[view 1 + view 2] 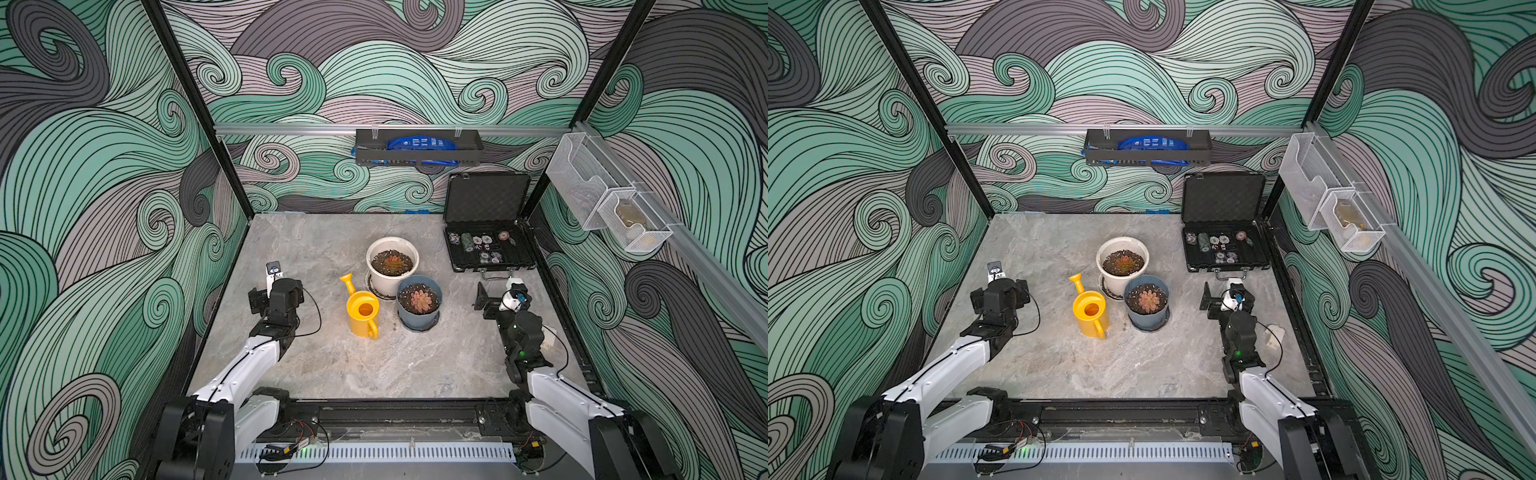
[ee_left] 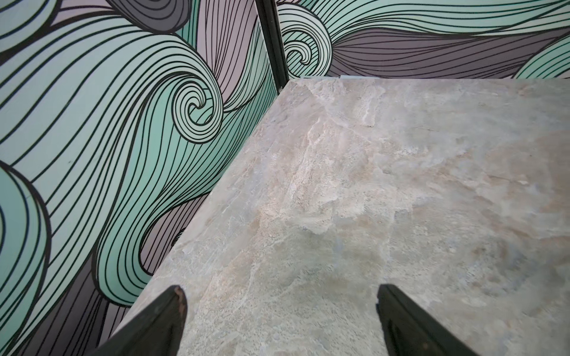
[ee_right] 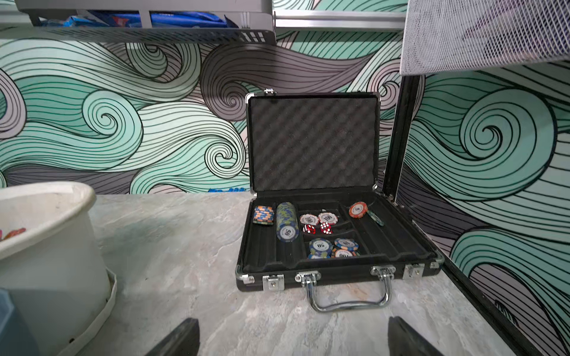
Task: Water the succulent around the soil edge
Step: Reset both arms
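Grey marble tabletop (image 1: 332,365) held the yellow watering can (image 1: 363,313) just beside the succulent (image 1: 419,300), handle toward the robot, slightly nearer the left gripper (image 2: 279,311) than the right gripper (image 3: 291,334), both wide and empty.

Even, soft overhead light; sharp top views, softer wrist views.

In both top views the grey marbled stone desk (image 1: 332,361) is evenly lit, with faint short shadows beside the round blue-grey plastic pot (image 1: 419,318). Wall lines bow towards the picture edges. In the right wrist view the nearby white plastic pot (image 3: 52,246) is blurred.
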